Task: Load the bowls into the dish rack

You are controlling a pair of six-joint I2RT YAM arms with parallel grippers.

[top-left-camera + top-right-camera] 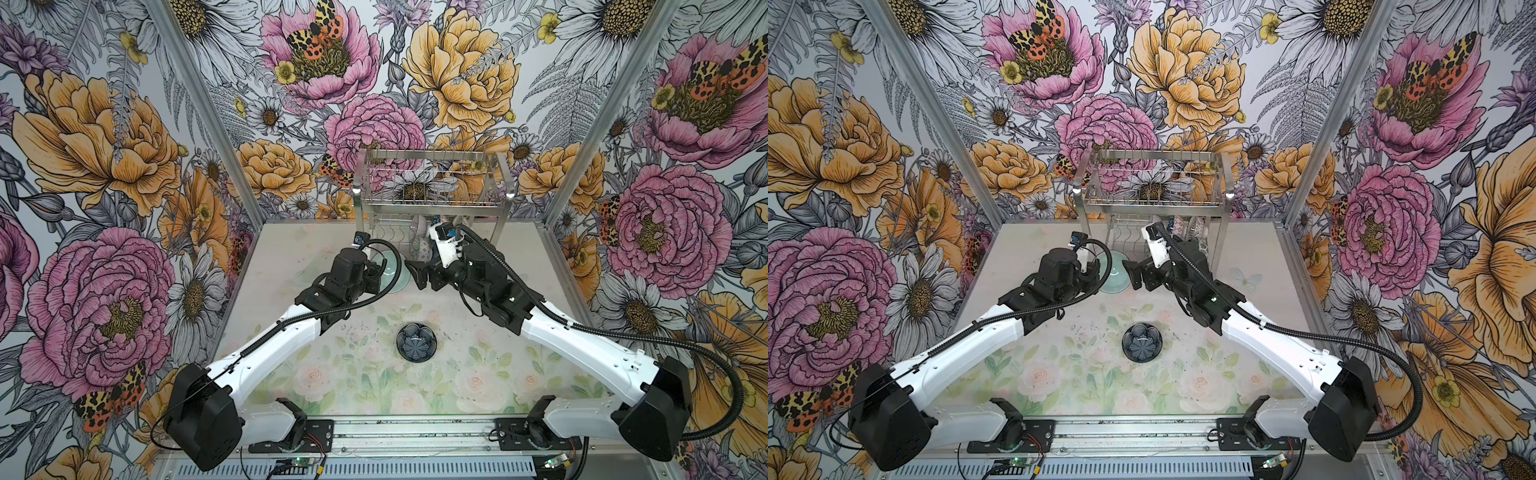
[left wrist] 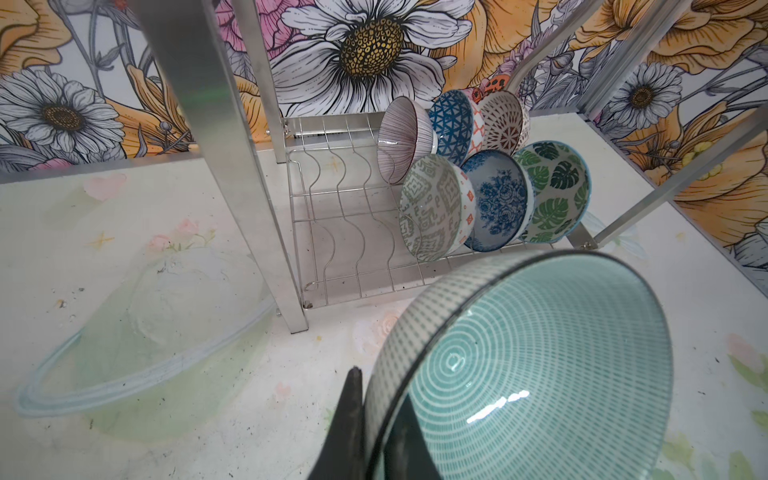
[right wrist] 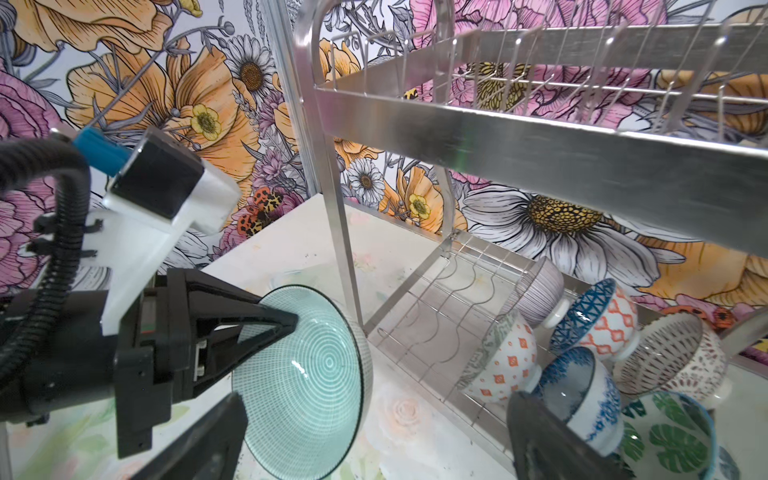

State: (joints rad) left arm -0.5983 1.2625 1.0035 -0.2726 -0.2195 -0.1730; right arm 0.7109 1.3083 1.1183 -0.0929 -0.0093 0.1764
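My left gripper (image 2: 380,390) is shut on the rim of a pale celadon bowl (image 2: 540,374) with ringed lines, held tilted just in front of the dish rack (image 1: 432,199). The right wrist view shows that bowl (image 3: 303,365) pinched between the left fingers (image 3: 266,320). Several bowls stand on edge in the rack's lower tier at its right end, among them a grey-green one (image 2: 432,203), a blue floral one (image 2: 496,199) and a green leaf one (image 2: 552,191). A dark petal bowl (image 1: 416,341) sits upright on the table. My right gripper (image 3: 376,401) is open beside the celadon bowl, holding nothing.
The rack's front left leg (image 2: 232,166) stands close to the held bowl. Wavy slots (image 2: 345,208) on the lower tier's left hold no bowl. The upper basket (image 3: 540,137) overhangs the lower tier. Flowered walls and aluminium posts (image 1: 582,145) enclose the table.
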